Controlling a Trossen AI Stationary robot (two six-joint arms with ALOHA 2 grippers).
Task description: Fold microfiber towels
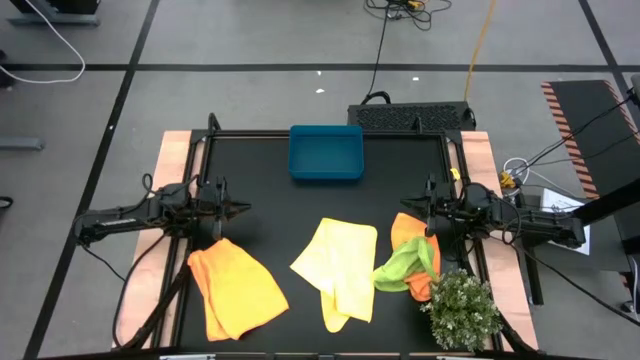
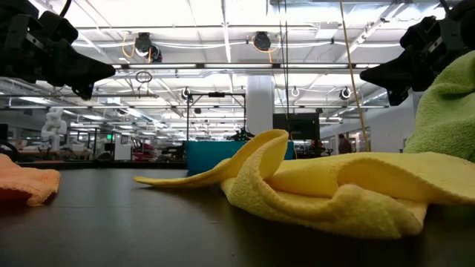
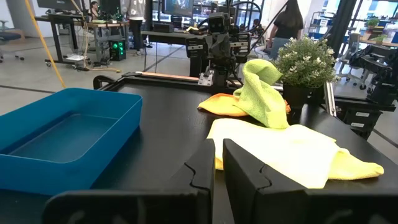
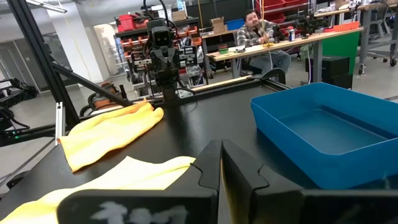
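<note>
Above the table's left side, the left gripper (image 1: 243,209) hangs with its fingers closed on nothing, just beyond the orange towel (image 1: 236,288) that lies crumpled at the near left. Opposite, the right gripper (image 1: 421,212) is likewise closed and empty, raised beside the lime green towel (image 1: 402,266), which is heaped over a second orange towel (image 1: 408,230). Between the arms, the pale yellow towel (image 1: 340,268) lies loosely rumpled on the black table (image 1: 270,215). A teal tray (image 1: 326,153) sits at the far edge and a small plant (image 1: 461,307) at the near right corner.
</note>
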